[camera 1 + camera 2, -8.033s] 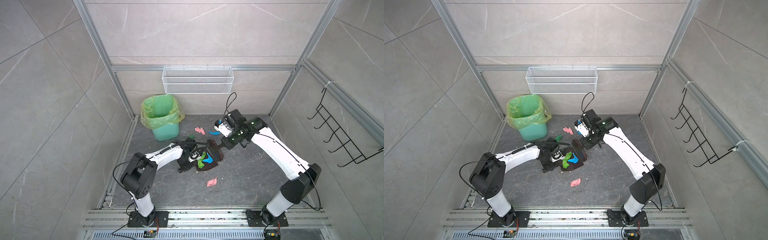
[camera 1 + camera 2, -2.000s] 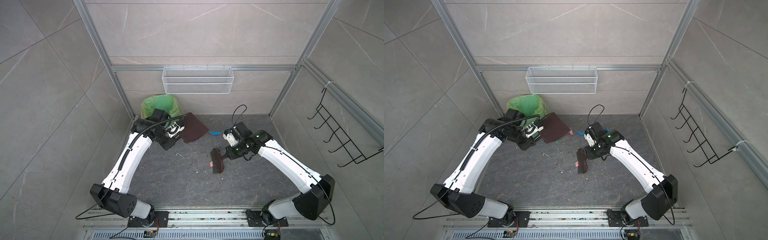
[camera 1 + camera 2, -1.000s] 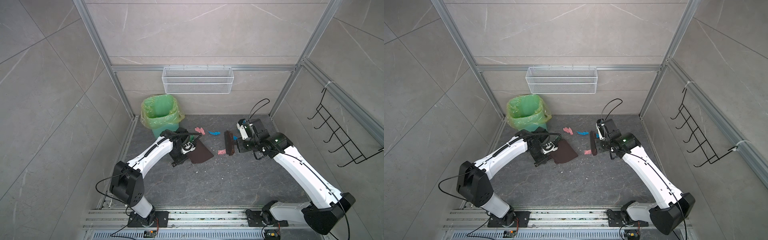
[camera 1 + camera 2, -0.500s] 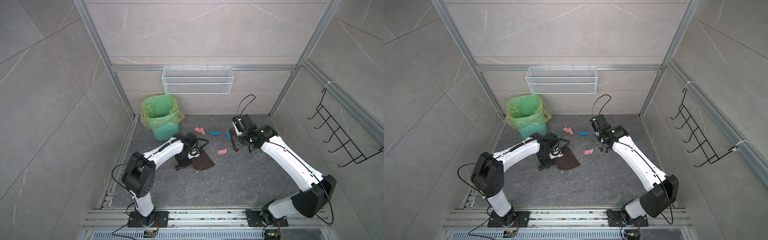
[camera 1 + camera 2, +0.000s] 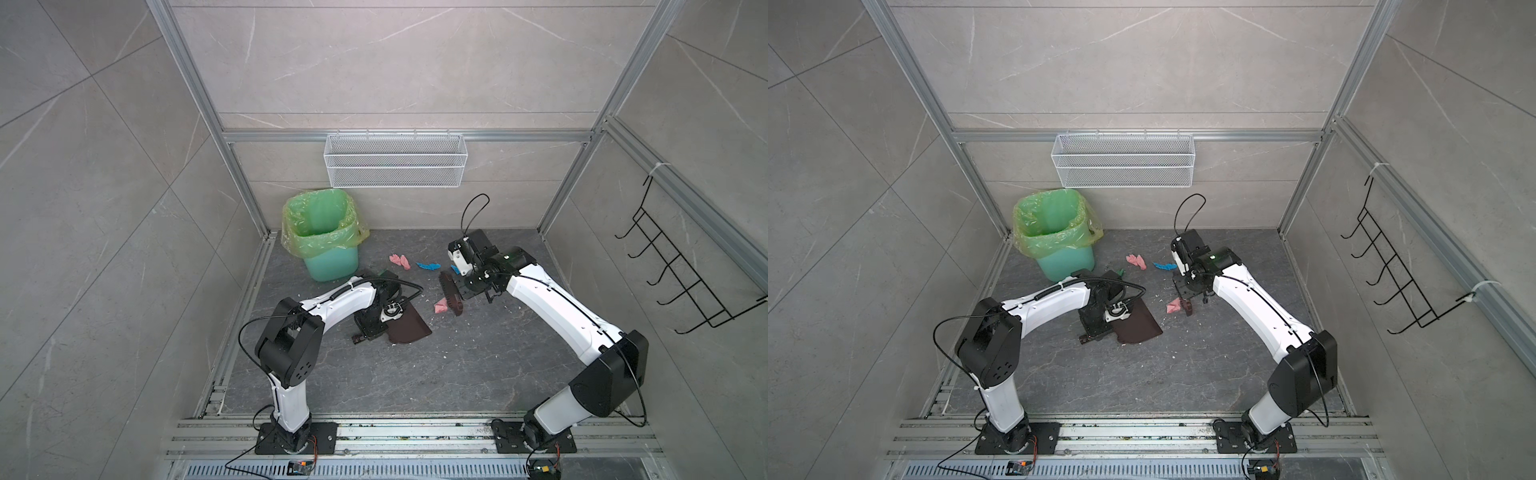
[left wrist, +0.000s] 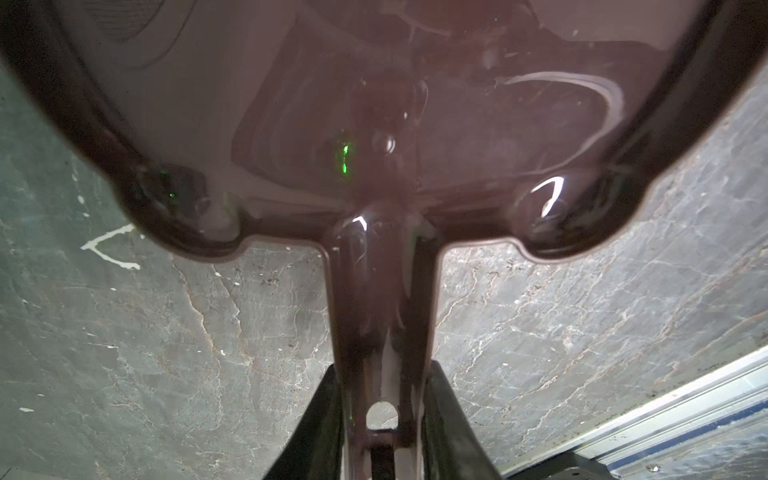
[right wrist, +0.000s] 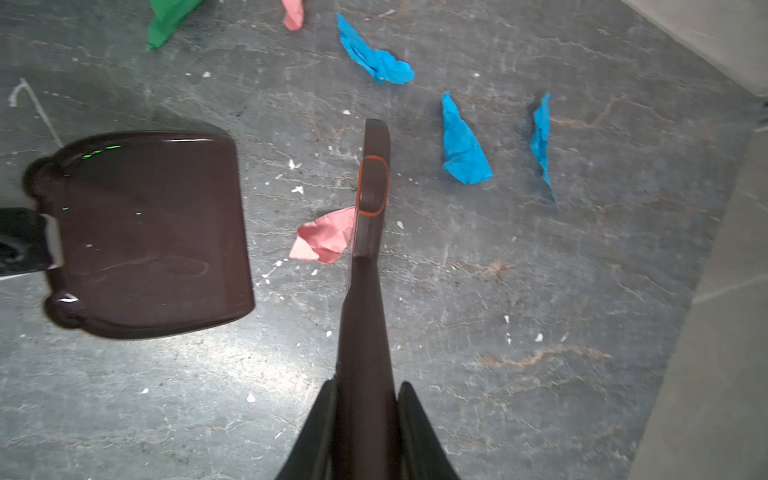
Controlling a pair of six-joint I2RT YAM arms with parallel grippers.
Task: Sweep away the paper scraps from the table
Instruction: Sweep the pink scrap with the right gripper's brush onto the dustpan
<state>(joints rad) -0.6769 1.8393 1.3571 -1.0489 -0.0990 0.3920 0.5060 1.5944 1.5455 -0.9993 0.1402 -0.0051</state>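
Note:
My left gripper [image 5: 372,326] [image 6: 383,370] is shut on the handle of a dark brown dustpan [image 5: 409,329] [image 5: 1138,328] [image 6: 374,104], which lies flat on the table [image 5: 374,374]. My right gripper [image 5: 469,286] [image 7: 368,384] is shut on the handle of a brown brush [image 5: 451,293] [image 7: 372,187]. The brush head touches a pink paper scrap [image 5: 440,307] [image 7: 324,239], a short gap from the pan's mouth [image 7: 239,232]. Behind lie another pink scrap [image 5: 400,261], blue scraps [image 5: 430,266] [image 7: 463,145] [image 7: 376,58] and a green one [image 7: 166,16].
A green bin with a bag liner [image 5: 324,237] stands in the back left corner. A white wire basket [image 5: 395,166] hangs on the back wall and a black hook rack [image 5: 685,270] on the right wall. Tiny white crumbs [image 7: 297,189] dot the table between pan and brush.
The right arm has swung the brush forward and left against the pink scrap, nudging it toward the dustpan. The dustpan has barely moved.

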